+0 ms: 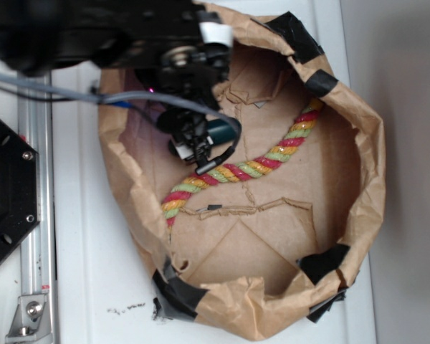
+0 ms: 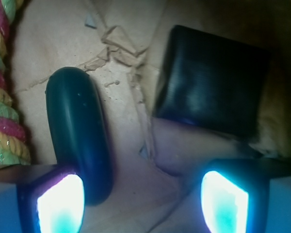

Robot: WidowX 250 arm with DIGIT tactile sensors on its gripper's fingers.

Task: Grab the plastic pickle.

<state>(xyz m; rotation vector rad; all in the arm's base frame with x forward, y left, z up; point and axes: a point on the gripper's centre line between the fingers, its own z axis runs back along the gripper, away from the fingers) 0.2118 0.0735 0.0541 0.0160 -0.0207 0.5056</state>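
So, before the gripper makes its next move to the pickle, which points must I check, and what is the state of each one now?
1. Gripper open: ok, the wrist view shows a wide gap between the fingers.
2. Plastic pickle between the fingers: not ok, it lies at the left finger, not in the gap.
3. Black block apart from the pickle: ok, bare paper lies between them.
4. Rope apart from the pickle: ok, beside it, not touching.
5. Height above the bag floor: cannot tell.
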